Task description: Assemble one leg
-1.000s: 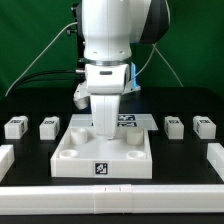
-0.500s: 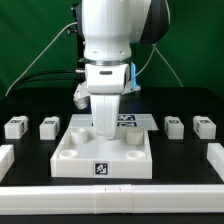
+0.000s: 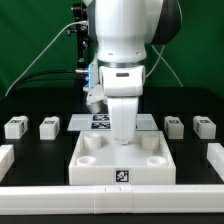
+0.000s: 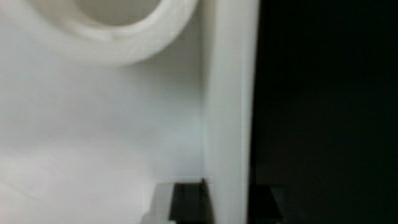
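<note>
Several legs, small white blocks with tags, stand in a row on the black table: two at the exterior view's left [image 3: 15,127] [image 3: 48,127] and two at its right [image 3: 174,125] [image 3: 204,127]. My gripper [image 3: 122,136] is down at the rear edge of the large white square piece [image 3: 125,160] with round corner recesses, far from every leg. In the wrist view the piece's thin side wall [image 4: 228,120] runs between my two dark fingers [image 4: 187,205], so the gripper [image 4: 228,208] is shut on that wall. A round recess [image 4: 116,25] shows beside it.
The marker board [image 3: 92,122] lies behind the square piece, partly hidden by my arm. White rails stand at the exterior view's left [image 3: 5,158], its right [image 3: 217,158] and along the front [image 3: 110,198]. Cables hang behind the arm.
My arm and the large white square piece have moved together toward the exterior view's right. The legs have not moved.
</note>
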`<state>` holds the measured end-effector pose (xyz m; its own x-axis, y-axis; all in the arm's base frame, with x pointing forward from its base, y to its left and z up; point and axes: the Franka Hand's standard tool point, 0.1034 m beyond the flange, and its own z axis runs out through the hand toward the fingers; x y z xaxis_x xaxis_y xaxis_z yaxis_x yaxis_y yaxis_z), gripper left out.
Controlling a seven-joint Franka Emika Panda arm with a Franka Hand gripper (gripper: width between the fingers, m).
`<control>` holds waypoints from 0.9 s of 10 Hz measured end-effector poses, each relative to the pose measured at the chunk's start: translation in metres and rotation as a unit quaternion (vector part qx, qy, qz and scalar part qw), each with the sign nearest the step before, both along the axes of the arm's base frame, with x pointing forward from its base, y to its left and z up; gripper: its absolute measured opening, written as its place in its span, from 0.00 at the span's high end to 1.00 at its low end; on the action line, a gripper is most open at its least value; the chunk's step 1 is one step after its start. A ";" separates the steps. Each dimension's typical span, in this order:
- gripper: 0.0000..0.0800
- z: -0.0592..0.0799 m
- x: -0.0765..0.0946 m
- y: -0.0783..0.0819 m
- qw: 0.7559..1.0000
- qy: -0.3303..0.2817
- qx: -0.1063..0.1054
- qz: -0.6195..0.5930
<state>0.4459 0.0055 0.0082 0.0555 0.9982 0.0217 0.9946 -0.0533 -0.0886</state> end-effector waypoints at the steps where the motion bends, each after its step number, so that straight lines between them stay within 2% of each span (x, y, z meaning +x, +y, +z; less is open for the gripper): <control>1: 0.91 0.000 0.008 0.010 1.000 -0.003 0.002 0.004; 6: 0.91 0.000 0.042 0.049 1.000 -0.011 0.009 -0.006; 9: 0.91 0.000 0.047 0.063 1.000 -0.014 0.012 -0.014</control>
